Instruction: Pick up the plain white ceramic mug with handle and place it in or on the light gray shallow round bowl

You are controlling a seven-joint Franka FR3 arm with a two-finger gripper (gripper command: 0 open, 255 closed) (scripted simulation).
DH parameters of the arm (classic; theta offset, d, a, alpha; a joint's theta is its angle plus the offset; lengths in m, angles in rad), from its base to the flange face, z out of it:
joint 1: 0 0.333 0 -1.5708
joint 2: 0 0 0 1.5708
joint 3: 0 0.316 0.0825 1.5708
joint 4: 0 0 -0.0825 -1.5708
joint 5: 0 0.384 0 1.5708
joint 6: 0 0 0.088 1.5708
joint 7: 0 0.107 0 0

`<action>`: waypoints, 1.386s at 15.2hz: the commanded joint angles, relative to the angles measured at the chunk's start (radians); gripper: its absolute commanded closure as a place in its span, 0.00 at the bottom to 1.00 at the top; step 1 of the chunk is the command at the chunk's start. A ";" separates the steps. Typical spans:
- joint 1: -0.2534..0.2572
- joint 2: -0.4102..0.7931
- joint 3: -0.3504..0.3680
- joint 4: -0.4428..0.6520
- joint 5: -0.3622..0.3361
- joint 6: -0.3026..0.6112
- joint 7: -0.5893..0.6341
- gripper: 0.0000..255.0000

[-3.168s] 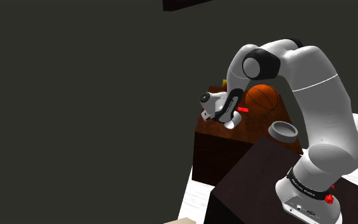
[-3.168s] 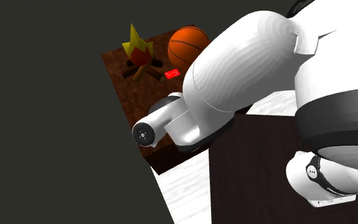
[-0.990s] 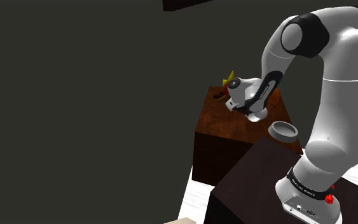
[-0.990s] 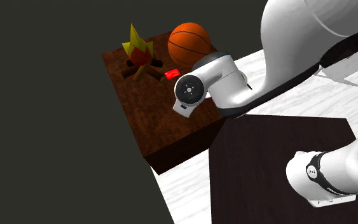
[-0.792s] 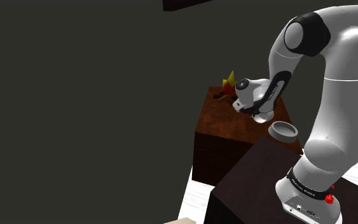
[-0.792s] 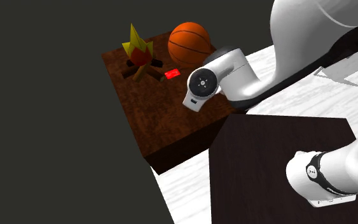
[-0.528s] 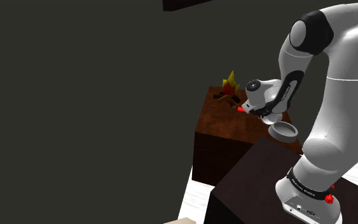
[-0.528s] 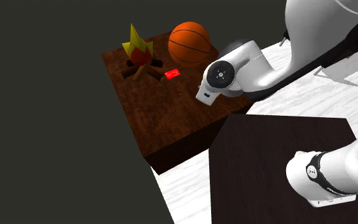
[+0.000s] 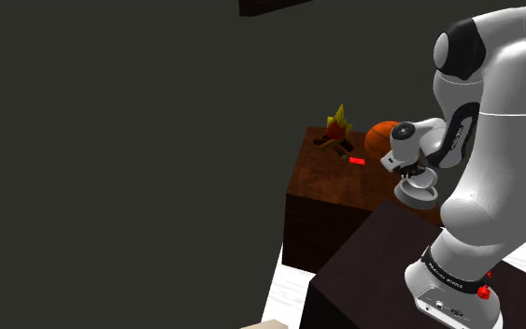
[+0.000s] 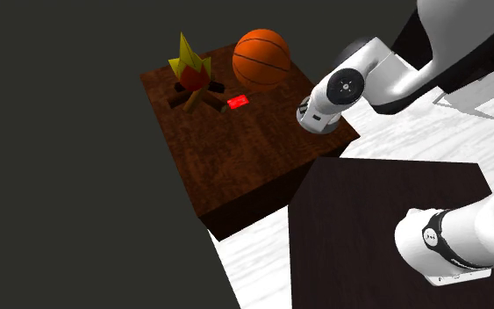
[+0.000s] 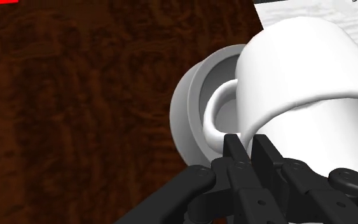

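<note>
In the shoulder view the arm's wrist hangs over the grey bowl [image 9: 420, 196], at the desk's [image 9: 331, 182] edge near the stand. In the second exterior view a basketball [image 10: 262, 58] stands on the desk. In the wrist view the hand [image 11: 248, 146] pinches the wall of the white mug [image 11: 304, 76], which is tilted just over the grey bowl.

Dim, even light, crisp edges throughout. The white mug [image 11: 311, 70] shows soft shading; the brown counter [image 10: 236, 167] is darker down its side.
</note>
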 commanded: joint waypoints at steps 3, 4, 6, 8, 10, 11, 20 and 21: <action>-0.037 0.075 0.022 0.048 -0.112 0.026 0.122 1.00; -0.045 0.092 0.032 0.059 -0.134 0.027 0.152 1.00; -0.060 0.124 0.054 0.079 -0.175 0.026 0.208 1.00; -0.077 0.156 0.076 0.099 -0.213 0.023 0.260 1.00; -0.091 0.180 0.095 0.114 -0.241 0.019 0.297 1.00; -0.091 0.179 0.095 0.114 -0.241 0.019 0.297 1.00; -0.089 0.178 0.094 0.112 -0.239 0.018 0.295 0.00; -0.089 0.178 0.094 0.112 -0.239 0.019 0.295 0.00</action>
